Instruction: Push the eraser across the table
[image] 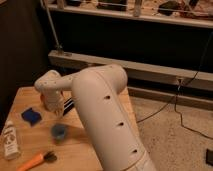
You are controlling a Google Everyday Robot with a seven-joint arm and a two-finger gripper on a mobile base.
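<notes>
The eraser (69, 104), a small black block with thin white stripes, lies on the pale wooden table (30, 97) near its middle, partly hidden behind my white arm. My gripper (53, 104) hangs below the rounded wrist, just left of the eraser and close to the table top. I cannot tell whether it touches the eraser.
A blue squarish sponge block (31, 116) lies left of the gripper. A small blue round object (59, 132) sits in front of it. A white bottle (9, 141) lies at the table's left edge and an orange-handled brush (33, 161) at the front. Cables cross the floor on the right.
</notes>
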